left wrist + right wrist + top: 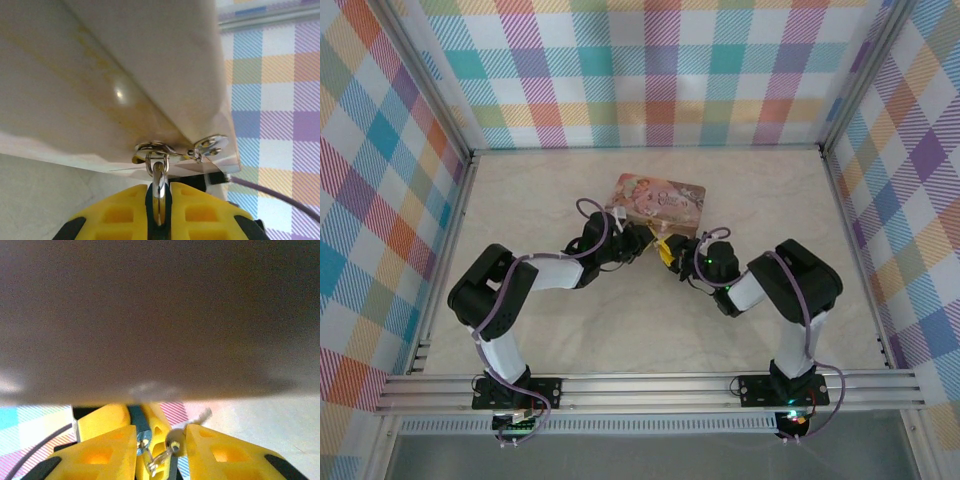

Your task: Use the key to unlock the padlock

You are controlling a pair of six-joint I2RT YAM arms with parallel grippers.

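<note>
I'm clamping the padlock [159, 184] w/ my L pincer [158, 197]; it's hanging at the pink tin's [125, 75] front edge. My R pincer [160, 450] is standing part-open, the key [172, 446] sitting loose btwn its fingers, just beside the lock on my R-arm side. Can't tell the key's long axis.

Pastel plaid walls [660, 70], pale marbled tabletop [620, 340], aluminium frame rails [650, 390]

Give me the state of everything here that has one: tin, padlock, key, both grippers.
left gripper: shut on the padlock.
right gripper: open.
padlock: hanging at the pink tin's clasp; locked or not, cannot tell.
key: in the right gripper's gap, by the padlock; gripped or not, cannot tell.
pink tin: lid down.
</note>
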